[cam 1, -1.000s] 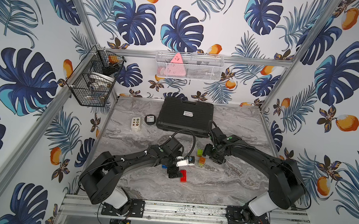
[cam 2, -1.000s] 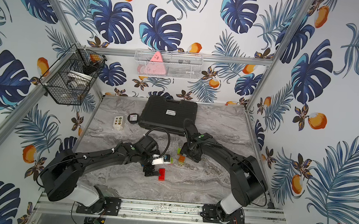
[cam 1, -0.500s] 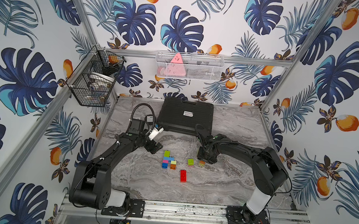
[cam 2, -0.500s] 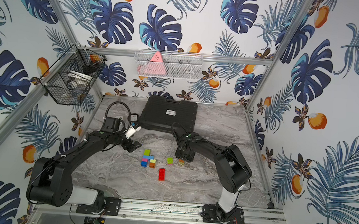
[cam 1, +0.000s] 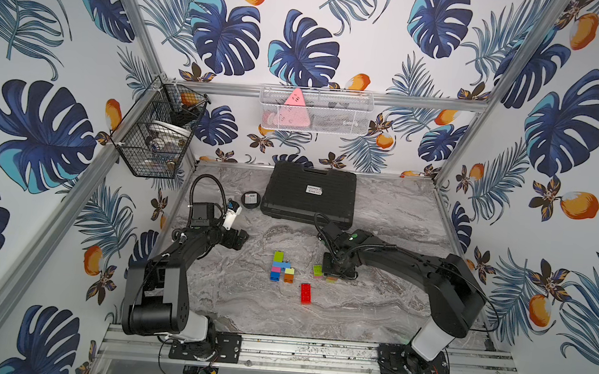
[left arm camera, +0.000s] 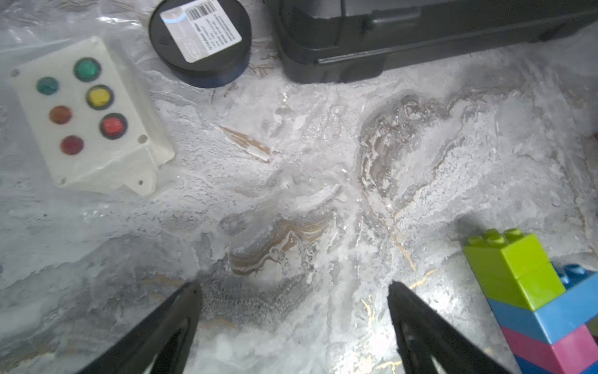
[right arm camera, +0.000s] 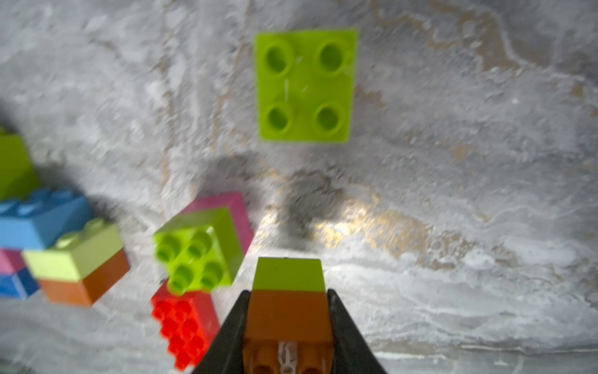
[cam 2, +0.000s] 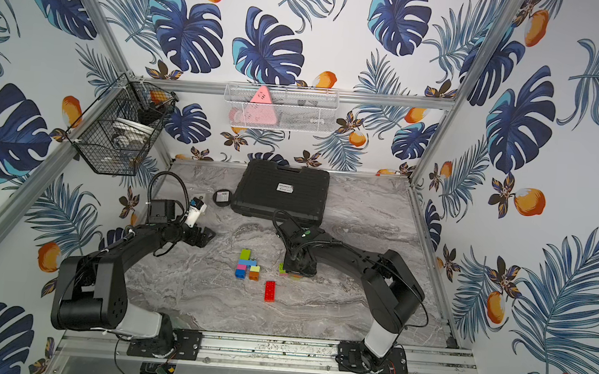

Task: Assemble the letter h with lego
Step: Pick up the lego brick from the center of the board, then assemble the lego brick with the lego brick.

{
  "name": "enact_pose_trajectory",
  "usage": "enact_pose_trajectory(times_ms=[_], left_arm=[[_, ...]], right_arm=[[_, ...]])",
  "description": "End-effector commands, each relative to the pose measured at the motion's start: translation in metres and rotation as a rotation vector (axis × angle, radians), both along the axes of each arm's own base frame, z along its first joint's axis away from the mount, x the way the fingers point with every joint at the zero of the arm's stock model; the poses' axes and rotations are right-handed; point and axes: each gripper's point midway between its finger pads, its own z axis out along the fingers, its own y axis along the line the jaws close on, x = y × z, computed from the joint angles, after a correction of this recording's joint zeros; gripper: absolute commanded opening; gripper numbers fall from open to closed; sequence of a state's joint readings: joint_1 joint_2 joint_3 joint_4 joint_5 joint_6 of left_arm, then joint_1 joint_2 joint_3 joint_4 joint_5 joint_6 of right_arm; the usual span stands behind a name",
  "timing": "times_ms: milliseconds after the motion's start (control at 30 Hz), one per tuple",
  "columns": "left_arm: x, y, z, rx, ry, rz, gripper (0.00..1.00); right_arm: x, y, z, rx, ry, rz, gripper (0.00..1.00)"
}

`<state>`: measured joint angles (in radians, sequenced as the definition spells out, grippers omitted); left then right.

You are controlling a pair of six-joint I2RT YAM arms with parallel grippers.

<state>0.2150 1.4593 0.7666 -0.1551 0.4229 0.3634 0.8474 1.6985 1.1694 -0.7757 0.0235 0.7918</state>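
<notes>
My right gripper (right arm camera: 288, 304) is shut on a lego stack (right arm camera: 288, 291), an orange brick capped with lime green, held low near the table (cam 1: 331, 279). Next to it lie a green-on-pink stack (right arm camera: 200, 246), a red long brick (cam 1: 306, 293) and a single lime green brick (right arm camera: 305, 85). Left of these lies a joined piece of green, blue and pink bricks (cam 1: 280, 266), with a small green-on-orange stack (cam 1: 289, 274) against it. My left gripper (left arm camera: 293, 291) is open over bare table, left of the joined piece (left arm camera: 517, 268).
A black case (cam 1: 310, 194) lies at the back with a round black puck (cam 1: 250, 199) beside it. A white box with coloured buttons (left arm camera: 87, 116) sits near the left gripper. A black wire basket (cam 1: 157, 131) and a white mesh basket (cam 1: 316, 109) hang on the walls.
My left arm has drawn back from the bricks to the back left, gripper open. My right gripper has closed on the orange-and-green stack.
</notes>
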Motion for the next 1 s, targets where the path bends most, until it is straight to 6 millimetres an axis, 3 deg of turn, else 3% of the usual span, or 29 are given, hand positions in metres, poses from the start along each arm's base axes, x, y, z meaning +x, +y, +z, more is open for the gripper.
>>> enact_pose_trajectory(times_ms=[0,367,633,967], left_arm=[[0.010,0.008,0.011,-0.042,-0.046,0.045,0.95],[0.008,0.014,0.016,-0.056,-0.075,0.069,0.95],[0.007,0.013,0.017,-0.059,-0.081,0.061,0.95],[0.007,0.015,0.018,-0.060,-0.086,0.070,0.95]], right_arm=[[-0.018,0.013,0.011,0.000,-0.002,0.077,0.27],[-0.049,0.066,0.006,-0.039,0.012,0.196,0.27],[-0.062,0.074,-0.003,-0.048,-0.002,0.202,0.28],[-0.070,0.070,-0.029,-0.121,0.012,0.204,0.27]])
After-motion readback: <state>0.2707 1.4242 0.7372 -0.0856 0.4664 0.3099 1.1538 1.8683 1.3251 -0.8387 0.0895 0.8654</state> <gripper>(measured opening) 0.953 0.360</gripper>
